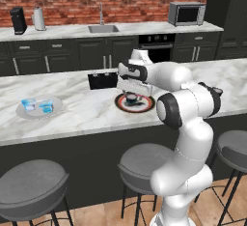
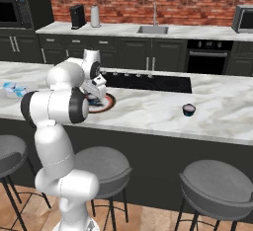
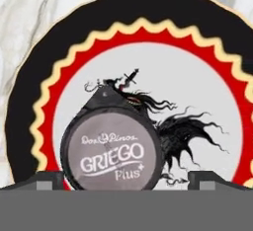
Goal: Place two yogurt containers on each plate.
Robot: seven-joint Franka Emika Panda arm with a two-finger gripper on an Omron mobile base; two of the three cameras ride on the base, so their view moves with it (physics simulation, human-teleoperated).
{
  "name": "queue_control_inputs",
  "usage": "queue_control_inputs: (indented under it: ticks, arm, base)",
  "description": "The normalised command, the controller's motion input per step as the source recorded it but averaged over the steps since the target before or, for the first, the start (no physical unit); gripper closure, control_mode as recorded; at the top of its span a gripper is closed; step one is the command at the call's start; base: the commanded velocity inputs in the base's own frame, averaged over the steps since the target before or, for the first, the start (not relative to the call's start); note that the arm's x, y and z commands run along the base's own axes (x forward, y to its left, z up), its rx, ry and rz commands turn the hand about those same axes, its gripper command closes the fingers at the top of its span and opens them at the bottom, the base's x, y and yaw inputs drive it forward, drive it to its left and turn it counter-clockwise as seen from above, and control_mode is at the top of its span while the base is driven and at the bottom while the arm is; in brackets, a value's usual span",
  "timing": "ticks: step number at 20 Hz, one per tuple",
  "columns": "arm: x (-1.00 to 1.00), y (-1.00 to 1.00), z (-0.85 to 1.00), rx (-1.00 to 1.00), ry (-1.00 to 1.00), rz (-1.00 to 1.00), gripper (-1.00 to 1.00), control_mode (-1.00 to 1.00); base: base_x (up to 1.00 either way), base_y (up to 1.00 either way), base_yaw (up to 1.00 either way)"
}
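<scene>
My gripper [image 3: 126,180] hangs straight above the red-rimmed plate [image 3: 34,77], jaws wide open. A dark yogurt container [image 3: 112,151] with a grey "Griego Plus" lid stands on that plate between my fingertips [image 3: 49,179], apart from both. From the left base, the gripper [image 1: 131,92] sits just over this cup [image 1: 131,96] on the plate [image 1: 144,105]. A second dark yogurt container [image 2: 189,109] stands alone on the counter to the right. The pale plate [image 1: 55,105] at the far left carries two light blue yogurt containers [image 1: 29,104] [image 1: 47,106].
A black cooktop [image 2: 148,82] is set into the marble island counter behind the red-rimmed plate. Round grey stools [image 1: 144,164] stand below the counter's front edge. The back wall holds a sink [image 1: 102,28] and a microwave [image 1: 187,13].
</scene>
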Motion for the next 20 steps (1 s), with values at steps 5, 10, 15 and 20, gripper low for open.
queue_control_inputs:
  ticks: [5,10,15,20]
  arm:
    - [-0.07,0.00,0.26,0.00,0.02,0.00,-1.00,-1.00]
    - [-0.12,-0.07,0.40,0.00,0.00,0.00,-1.00,-1.00]
    - [-0.40,-0.57,0.33,0.00,0.00,0.00,-1.00,-1.00]
    - [-0.67,-0.76,0.14,0.00,-0.01,0.00,-1.00,-1.00]
  base:
    - [0.00,0.00,0.00]
    - [0.00,0.00,0.00]
    - [0.00,0.00,0.00]
    - [0.00,0.00,0.00]
